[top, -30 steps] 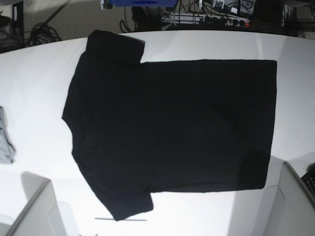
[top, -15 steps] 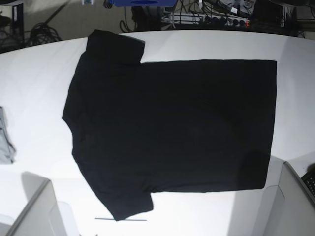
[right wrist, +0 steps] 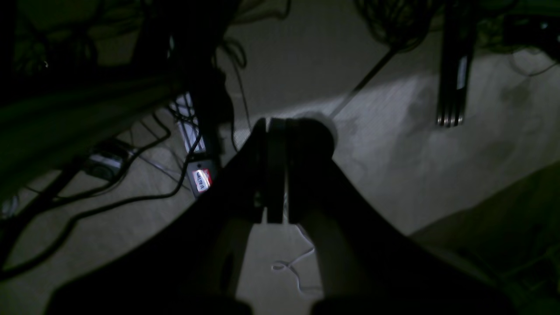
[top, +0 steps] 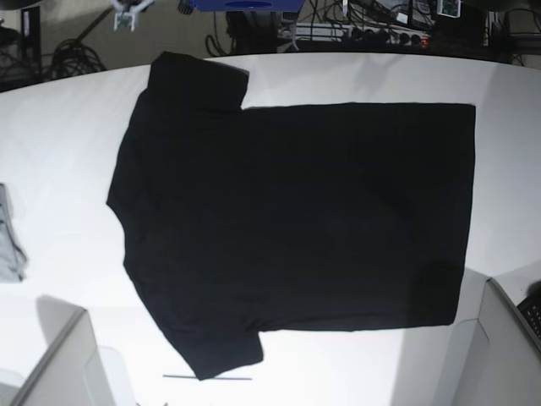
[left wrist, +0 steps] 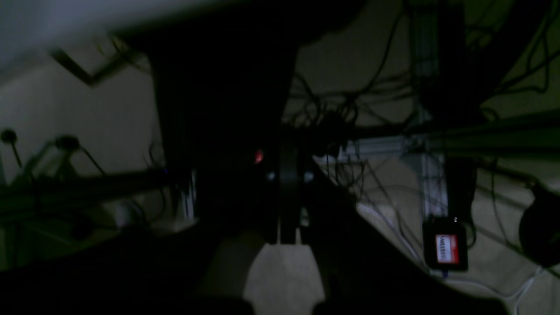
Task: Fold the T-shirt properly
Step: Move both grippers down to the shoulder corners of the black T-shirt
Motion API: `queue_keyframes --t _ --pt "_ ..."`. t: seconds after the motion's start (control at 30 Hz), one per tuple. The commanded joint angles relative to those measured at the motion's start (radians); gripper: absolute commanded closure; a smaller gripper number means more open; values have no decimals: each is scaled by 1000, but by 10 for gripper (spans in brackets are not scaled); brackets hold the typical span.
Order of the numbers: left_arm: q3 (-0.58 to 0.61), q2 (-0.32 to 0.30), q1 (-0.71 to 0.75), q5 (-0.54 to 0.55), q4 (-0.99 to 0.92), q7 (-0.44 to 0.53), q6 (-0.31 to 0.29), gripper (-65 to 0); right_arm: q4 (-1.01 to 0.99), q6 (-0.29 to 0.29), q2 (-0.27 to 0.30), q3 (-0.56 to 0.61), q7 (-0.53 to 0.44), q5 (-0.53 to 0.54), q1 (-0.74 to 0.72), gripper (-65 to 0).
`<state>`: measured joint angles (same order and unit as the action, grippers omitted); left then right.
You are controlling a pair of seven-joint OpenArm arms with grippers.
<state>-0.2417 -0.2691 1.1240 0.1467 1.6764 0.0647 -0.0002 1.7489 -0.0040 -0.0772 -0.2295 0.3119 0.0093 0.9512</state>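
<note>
The black T-shirt (top: 296, 220) lies spread flat on the white table (top: 59, 144), neck end to the left and hem to the right, with one sleeve at the far left and one at the near left. My left gripper (left wrist: 289, 157) is shut and empty, over a dim floor with cables. Shut and empty as well, my right gripper (right wrist: 276, 131) also looks at floor. In the base view only small bits of the left gripper (top: 448, 8) and the right gripper (top: 127, 17) show, at the top edge beyond the table and apart from the shirt.
A grey cloth piece (top: 8, 241) lies at the table's left edge. Pale boxes stand at the near left (top: 59, 364) and near right (top: 503, 355). Cables and a power strip (top: 355, 30) run behind the table, beside a blue object (top: 245, 4).
The small gripper parts at the top edge of the base view have shifted outward, one to the left and one to the right. The T-shirt has not moved.
</note>
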Motion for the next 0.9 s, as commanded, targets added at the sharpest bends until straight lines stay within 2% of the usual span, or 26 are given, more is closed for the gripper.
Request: queue_keyframes --t 0.0,0.2,0.27,0.43,0.63,0.73,0.87 --pt "-15 -14 43 1 43 19 6 0 46 -3 1 -11 2 -1 28 0" --pt "-31 -25 132 -2 192 19 9 0 194 -3 -2 -77 72 -1 36 0" --pt "-31 -25 141 -11 221 13 9 0 225 -3 -19 -98 94 -2 35 0" --pt "-71 -34 150 -54 284 17 9 0 250 -3 -28 -163 94 -1 -2 0" --pt "-84 -35 78 -25 298 20 9 0 256 -1 -37 -140 94 8 -74 0" --pt "-92 -37 58 18 298 20 9 0 257 -1 -39 -112 92 99 -102 0" --pt "-126 -39 17 150 294 13 4 0 257 -1 -34 -109 92 303 -133 0"
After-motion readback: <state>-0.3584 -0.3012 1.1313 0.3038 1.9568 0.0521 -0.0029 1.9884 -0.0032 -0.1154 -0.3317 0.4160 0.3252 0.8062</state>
